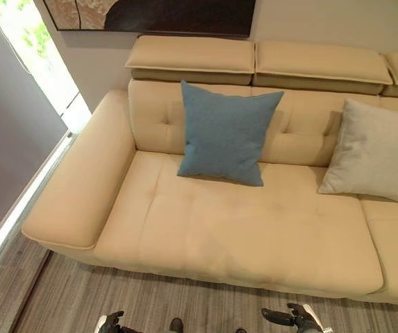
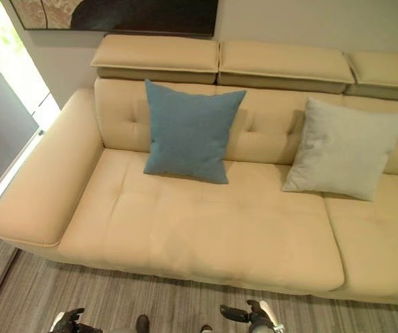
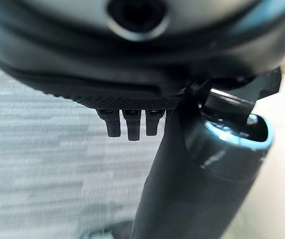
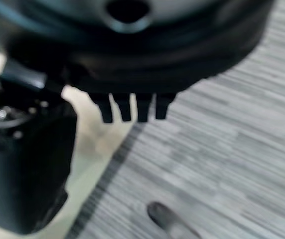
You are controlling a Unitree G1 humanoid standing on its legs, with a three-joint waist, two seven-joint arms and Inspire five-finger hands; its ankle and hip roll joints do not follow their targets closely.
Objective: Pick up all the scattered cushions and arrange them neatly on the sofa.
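A blue cushion [image 1: 226, 132] leans upright against the back of the cream sofa [image 1: 240, 236], left of its middle. A light grey cushion [image 1: 376, 149] leans against the backrest further right. My left hand [image 1: 110, 322] hangs low at the front over the floor, empty, its fingers [image 3: 128, 124] straight. My right hand [image 1: 292, 319] hangs at the lower right, also empty, with straight fingers [image 4: 132, 107] pointing at the floor. Both hands are well short of the sofa's front edge.
The sofa's wide left armrest [image 1: 80, 187] runs toward a bright window [image 1: 32, 48] on the left. Grey striped carpet [image 1: 150, 298] lies between me and the sofa. A dark picture [image 1: 157, 14] hangs above the headrests.
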